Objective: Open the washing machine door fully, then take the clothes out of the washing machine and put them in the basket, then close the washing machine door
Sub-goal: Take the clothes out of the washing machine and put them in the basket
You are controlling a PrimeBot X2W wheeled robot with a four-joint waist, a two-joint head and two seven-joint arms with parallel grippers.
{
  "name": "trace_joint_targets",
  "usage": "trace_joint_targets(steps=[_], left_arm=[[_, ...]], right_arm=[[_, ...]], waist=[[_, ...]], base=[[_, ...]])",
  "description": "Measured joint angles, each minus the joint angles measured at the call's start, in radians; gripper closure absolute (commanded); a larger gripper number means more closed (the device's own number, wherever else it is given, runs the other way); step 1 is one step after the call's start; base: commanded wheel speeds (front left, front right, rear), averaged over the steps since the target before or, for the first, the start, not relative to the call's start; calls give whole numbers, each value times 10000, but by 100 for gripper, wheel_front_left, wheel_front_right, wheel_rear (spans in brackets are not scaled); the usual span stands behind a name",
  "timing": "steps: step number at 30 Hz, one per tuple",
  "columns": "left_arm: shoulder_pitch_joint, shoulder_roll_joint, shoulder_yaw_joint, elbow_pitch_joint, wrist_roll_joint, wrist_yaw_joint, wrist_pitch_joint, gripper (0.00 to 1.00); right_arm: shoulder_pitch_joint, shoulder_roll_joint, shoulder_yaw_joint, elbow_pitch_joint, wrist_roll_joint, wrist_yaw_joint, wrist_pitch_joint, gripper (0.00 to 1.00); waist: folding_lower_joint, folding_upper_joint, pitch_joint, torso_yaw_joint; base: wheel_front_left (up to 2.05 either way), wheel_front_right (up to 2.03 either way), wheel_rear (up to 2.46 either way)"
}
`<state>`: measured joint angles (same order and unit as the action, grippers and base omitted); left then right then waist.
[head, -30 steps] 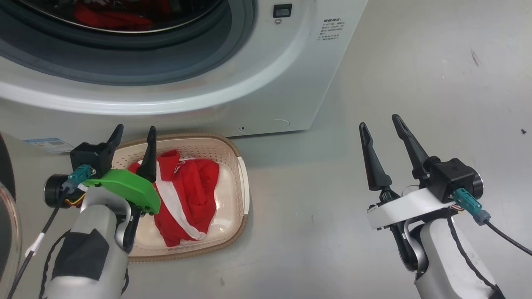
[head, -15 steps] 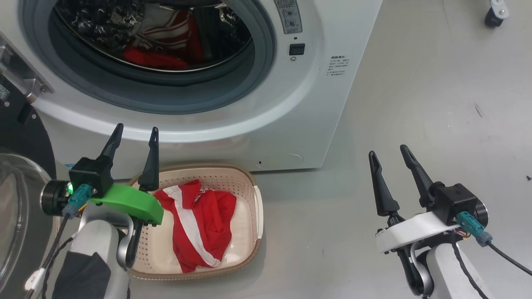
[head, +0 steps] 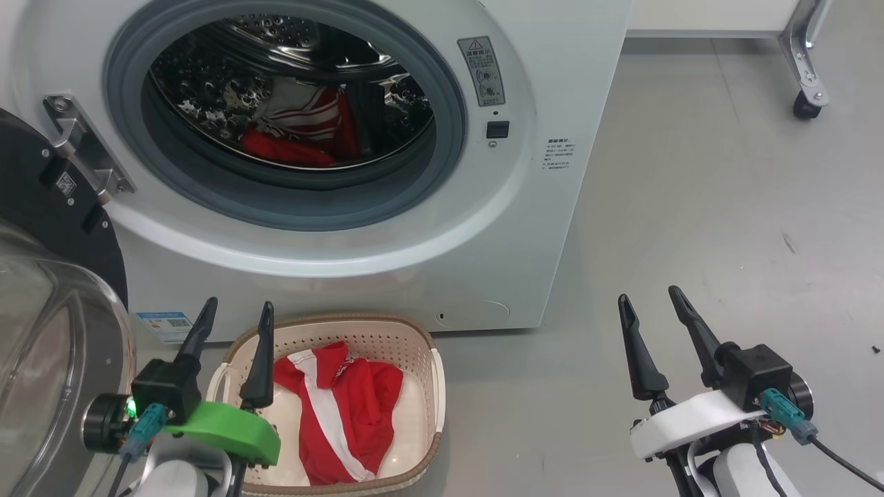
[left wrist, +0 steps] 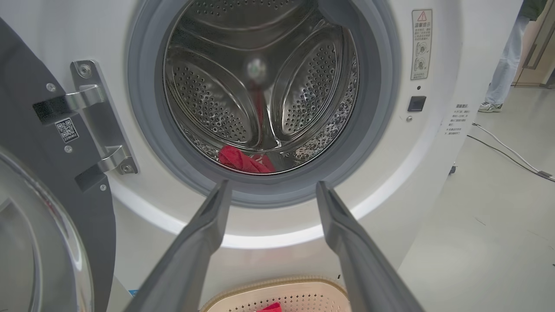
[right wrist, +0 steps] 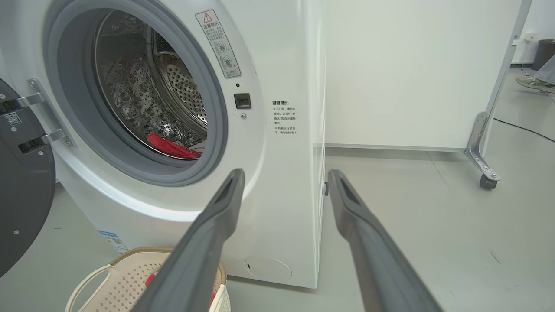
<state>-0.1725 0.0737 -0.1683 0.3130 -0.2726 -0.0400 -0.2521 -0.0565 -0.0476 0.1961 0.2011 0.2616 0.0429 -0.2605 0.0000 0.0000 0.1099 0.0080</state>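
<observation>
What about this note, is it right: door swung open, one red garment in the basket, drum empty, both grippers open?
No, the drum is not empty: the head view shows red clothes lying in it. The rest holds: door open, red garment in the basket, left gripper and right gripper open.

- The washing machine door [head: 62,235] runs off the head view's left edge, so just part of its black ring and glass bowl shows.
- The clothes [head: 297,134] in the drum [head: 207,90] lie low behind the grey seal [head: 290,207] (red with white stripes). There is perhaps more than one garment, and no print is readable.
- The left gripper [head: 239,302] and its green mount [head: 228,431] cover the basket's [head: 345,321] near left corner.
- The small label [head: 558,153] on the washing machine [head: 414,262] is too fine to read.
- A person's legs [left wrist: 505,60] are cut off by the left wrist view's top edge.
</observation>
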Motion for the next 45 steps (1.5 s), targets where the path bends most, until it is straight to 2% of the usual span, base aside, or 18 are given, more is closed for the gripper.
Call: trace_joint_targets(steps=[17, 45], left_arm=[[1974, 19, -320, -1221, 61, 171, 0, 0], [2563, 155, -527, -2815, 198, 276, 431, 0]], right_arm=[[1022, 38, -234, -234, -2, -27, 0, 0], [1109, 38, -75, -631, -17, -12, 0, 0]], waist=[[0, 0, -770, 167], [0, 0, -407, 141]], base=[[0, 0, 0], [0, 0, 0]])
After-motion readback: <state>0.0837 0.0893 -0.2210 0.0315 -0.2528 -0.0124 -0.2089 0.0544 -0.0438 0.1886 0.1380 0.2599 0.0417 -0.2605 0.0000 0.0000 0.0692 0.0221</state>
